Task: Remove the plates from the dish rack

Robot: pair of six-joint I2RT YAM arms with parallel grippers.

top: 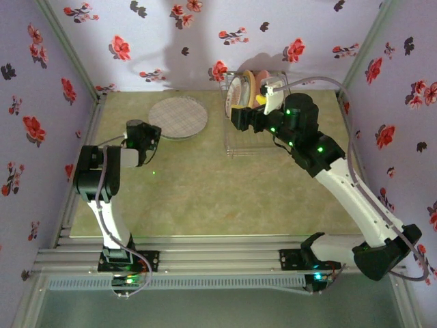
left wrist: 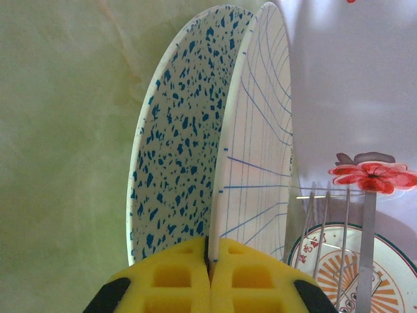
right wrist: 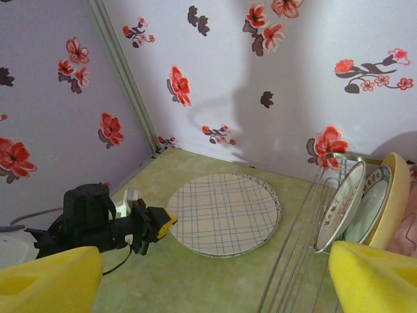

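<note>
My right hand (top: 237, 117) gaped at the dish rack (top: 240, 142) — a skewed pinch, I feared, could topple its plates (right wrist: 339, 205); left hand (left wrist: 208, 251) clenched the checked plate (left wrist: 257, 150).

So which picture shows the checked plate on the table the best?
The right wrist view: the checked plate lies whole and close, its grid lines clear. The top external view shows it whole but small and fuzzy. The left wrist view shows it nearly edge-on, against a blue-speckled plate.

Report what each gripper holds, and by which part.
Left gripper pinches the checked plate by its rim. Right gripper is open, holding nothing.
</note>
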